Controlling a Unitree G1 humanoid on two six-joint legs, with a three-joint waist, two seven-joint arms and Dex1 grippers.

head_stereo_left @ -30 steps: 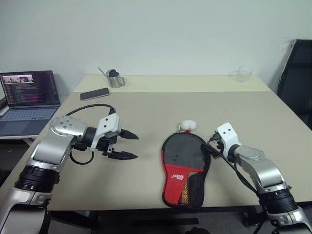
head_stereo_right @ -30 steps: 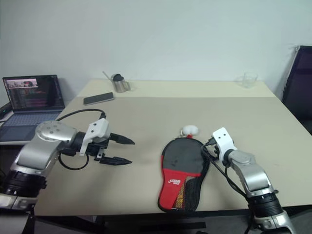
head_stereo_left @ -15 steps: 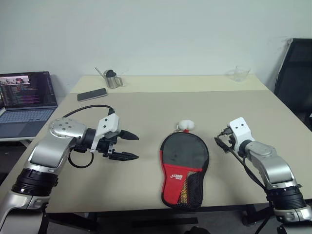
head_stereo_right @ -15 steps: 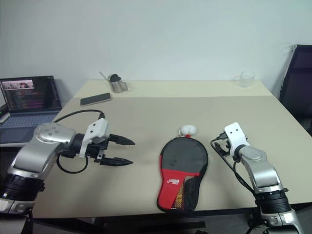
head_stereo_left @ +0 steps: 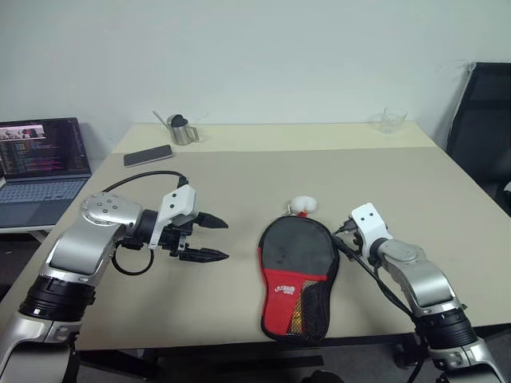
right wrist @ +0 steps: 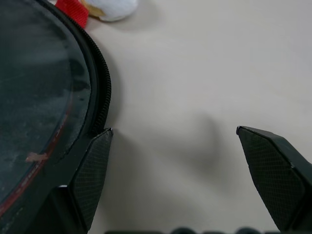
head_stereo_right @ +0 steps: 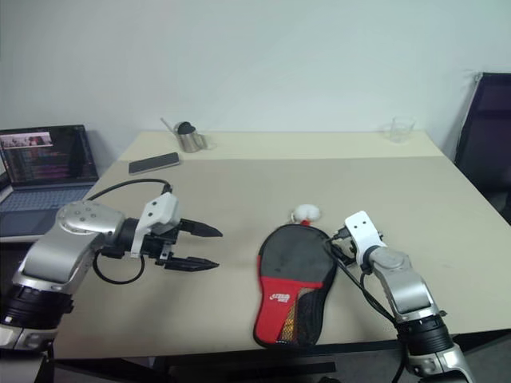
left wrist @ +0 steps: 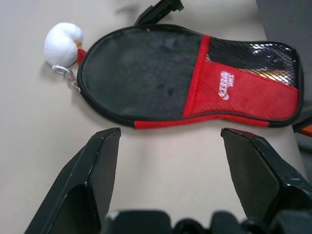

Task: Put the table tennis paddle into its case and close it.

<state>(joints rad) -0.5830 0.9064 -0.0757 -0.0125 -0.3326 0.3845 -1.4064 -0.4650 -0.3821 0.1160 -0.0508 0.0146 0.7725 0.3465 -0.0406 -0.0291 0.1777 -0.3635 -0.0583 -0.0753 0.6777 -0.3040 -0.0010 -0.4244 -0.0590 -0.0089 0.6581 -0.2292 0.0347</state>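
Note:
The case (head_stereo_left: 297, 271) lies flat near the table's front edge, a black pouch with a red panel, white logo and mesh patch, its round end pointing away from me. Its white ball charm (head_stereo_left: 304, 206) rests just beyond that end. The paddle is hidden; something tan shows behind the mesh (left wrist: 253, 56). My right gripper (right wrist: 174, 130) is open at the case's right edge, one fingertip (right wrist: 100, 146) against the zip rim. To the left of the case my left gripper (head_stereo_left: 222, 239) hovers open and empty, pointing at it across bare table.
A laptop (head_stereo_left: 40, 159) stands off the table's left side. At the far edge are a phone (head_stereo_left: 148, 155), a metal cup (head_stereo_left: 182, 129) and a clear glass (head_stereo_left: 390, 120). On the right is a black chair (head_stereo_left: 483, 120).
Half a second ago my right gripper was out to the right, away from the case; it has come back to the case's right edge. The left arm has kept still.

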